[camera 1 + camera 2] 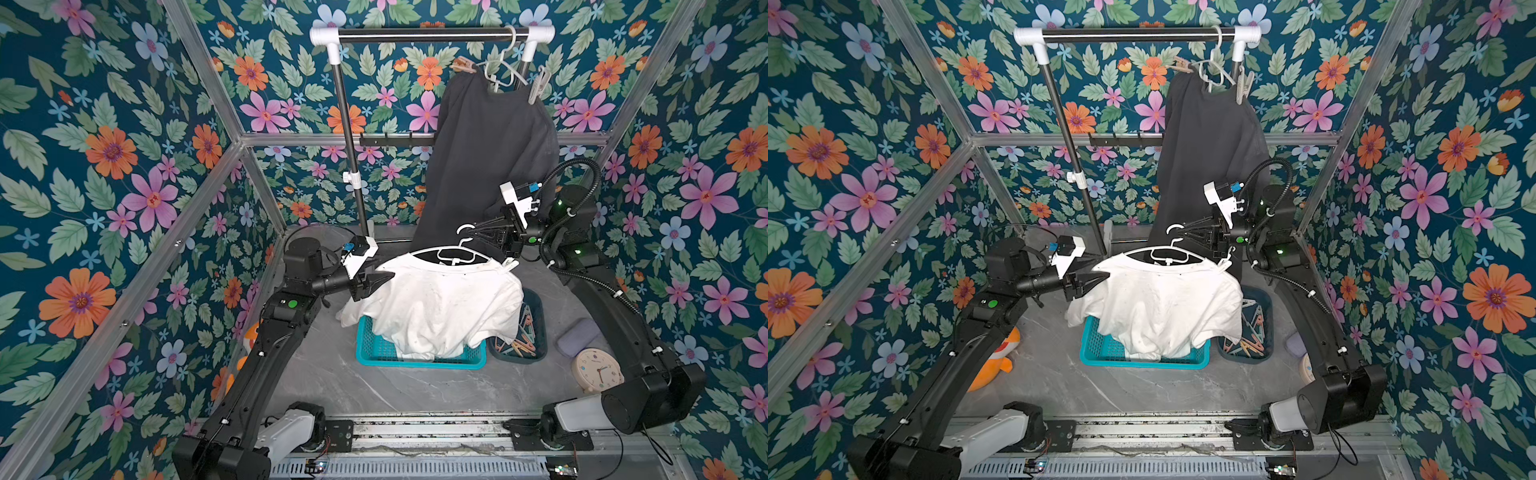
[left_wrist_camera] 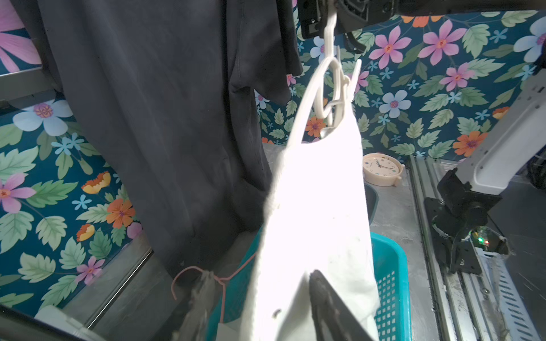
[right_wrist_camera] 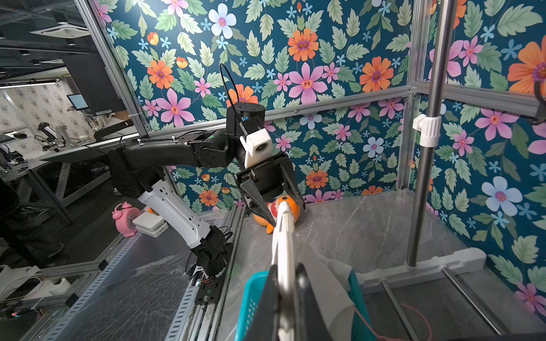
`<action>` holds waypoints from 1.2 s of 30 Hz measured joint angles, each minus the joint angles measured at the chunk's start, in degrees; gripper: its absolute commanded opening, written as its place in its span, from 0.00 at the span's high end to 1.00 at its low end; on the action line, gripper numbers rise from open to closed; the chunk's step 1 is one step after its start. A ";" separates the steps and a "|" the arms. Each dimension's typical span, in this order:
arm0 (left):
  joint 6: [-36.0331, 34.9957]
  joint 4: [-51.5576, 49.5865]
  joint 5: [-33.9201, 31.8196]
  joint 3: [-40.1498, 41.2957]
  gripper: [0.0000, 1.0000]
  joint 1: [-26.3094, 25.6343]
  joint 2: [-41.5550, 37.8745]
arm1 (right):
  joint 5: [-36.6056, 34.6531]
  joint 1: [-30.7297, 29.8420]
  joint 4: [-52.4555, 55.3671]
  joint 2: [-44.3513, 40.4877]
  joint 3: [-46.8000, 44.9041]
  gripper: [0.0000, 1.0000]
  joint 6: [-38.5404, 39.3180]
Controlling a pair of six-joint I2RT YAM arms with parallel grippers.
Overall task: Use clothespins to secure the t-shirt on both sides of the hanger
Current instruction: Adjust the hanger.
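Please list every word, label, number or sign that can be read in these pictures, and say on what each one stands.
No text can be read in any view.
cream clock: there are marks on its dial, but they are too small to read.
pink alarm clock: nothing legible shows on it.

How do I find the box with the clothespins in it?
Look for the white shirt draped in the middle. Under it sits a bright teal basket, and right beside that is a dark bin. It is the only one holding pastel clothespins.
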State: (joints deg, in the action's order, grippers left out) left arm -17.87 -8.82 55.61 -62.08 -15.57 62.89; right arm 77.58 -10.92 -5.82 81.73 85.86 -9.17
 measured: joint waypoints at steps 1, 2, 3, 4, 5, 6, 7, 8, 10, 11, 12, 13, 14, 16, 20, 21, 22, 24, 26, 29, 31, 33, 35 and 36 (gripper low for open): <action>0.39 0.02 0.57 -0.11 0.52 0.04 0.46 | 0.07 0.02 -0.37 0.20 0.02 1.00 -0.50; 0.85 0.04 1.05 -0.13 0.53 0.04 0.74 | 0.22 0.07 -0.55 0.31 0.09 1.00 -0.94; 1.14 0.02 1.49 -0.13 0.53 0.09 1.05 | 0.20 0.11 -0.81 0.44 0.15 1.00 -1.09; 1.18 0.02 1.79 -0.09 0.54 0.09 1.25 | 0.22 0.17 -0.83 0.52 0.24 1.00 -1.11; 1.22 0.04 2.08 -0.04 0.56 0.09 1.31 | 0.26 0.22 -0.98 0.61 0.33 1.00 -1.14; 1.44 0.17 2.38 0.07 0.57 0.09 1.31 | 0.26 0.26 -1.22 0.70 0.42 1.00 -1.25; 1.49 0.24 2.62 0.13 0.56 0.11 1.33 | 0.26 0.28 -1.31 0.79 0.57 1.00 -1.36; 1.62 0.22 2.75 0.15 0.57 0.17 1.40 | 0.31 0.33 -1.51 0.94 0.68 1.00 -1.42; 2.10 0.26 2.97 0.17 0.58 0.17 1.60 | 0.52 0.46 -2.19 1.44 1.18 1.00 -2.21; 2.47 0.28 2.97 0.17 0.59 0.17 1.66 | 0.81 0.50 -2.64 1.79 1.44 1.00 -2.62; 2.47 0.31 3.02 0.17 0.59 0.17 1.66 | 0.94 0.52 -3.17 2.10 1.60 1.00 -2.69; 2.49 0.46 3.13 0.17 0.59 0.17 1.68 | 1.22 0.55 -3.61 2.38 1.66 1.00 -3.15; 2.67 0.66 3.26 0.13 0.59 0.17 1.68 | 1.55 0.59 -3.93 2.67 1.77 1.00 -3.80; 2.86 0.92 3.41 -0.09 0.60 0.20 1.81 | 1.79 0.59 -5.25 3.32 2.08 1.00 -4.90; 2.93 1.49 3.65 -0.31 0.61 0.20 2.21 | 2.58 0.61 -7.15 4.35 2.38 1.00 -7.15; 3.06 1.55 3.85 -0.33 0.63 0.20 2.32 | 2.69 0.61 -7.56 4.52 2.38 1.00 -7.30; 3.08 1.55 3.91 -0.37 0.65 0.20 2.43 | 2.82 0.61 -7.72 4.63 2.38 1.00 -7.72; 3.37 1.53 4.15 -0.35 0.69 0.24 2.64 | 3.13 0.61 -8.35 4.72 2.38 1.00 -8.63; 3.58 1.62 4.31 -0.48 0.71 0.24 2.86 | 3.21 0.61 -9.07 4.72 2.38 1.00 -8.85; 4.17 1.64 4.63 -0.79 0.84 0.24 3.39 | 3.23 0.61 -9.46 4.72 2.38 1.00 -9.31; 4.33 1.70 4.79 -0.85 0.88 0.24 3.61 | 3.30 0.63 -9.81 4.76 2.40 1.00 -9.77; 4.68 2.03 4.92 -0.76 0.87 0.24 3.63 | 3.34 0.63 -9.88 4.79 2.47 1.00 -9.79; 5.68 2.97 4.81 -0.42 0.88 0.24 3.61 | 3.41 0.66 -10.21 4.85 2.47 1.00 -9.84; 5.88 3.43 4.63 -0.17 0.88 0.24 3.61 | 3.39 0.63 -10.23 4.94 2.49 1.00 -9.86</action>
State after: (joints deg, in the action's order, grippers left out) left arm -11.99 -5.39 60.25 -62.26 -15.33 66.50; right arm 80.97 -10.28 -16.05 86.67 88.36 -19.03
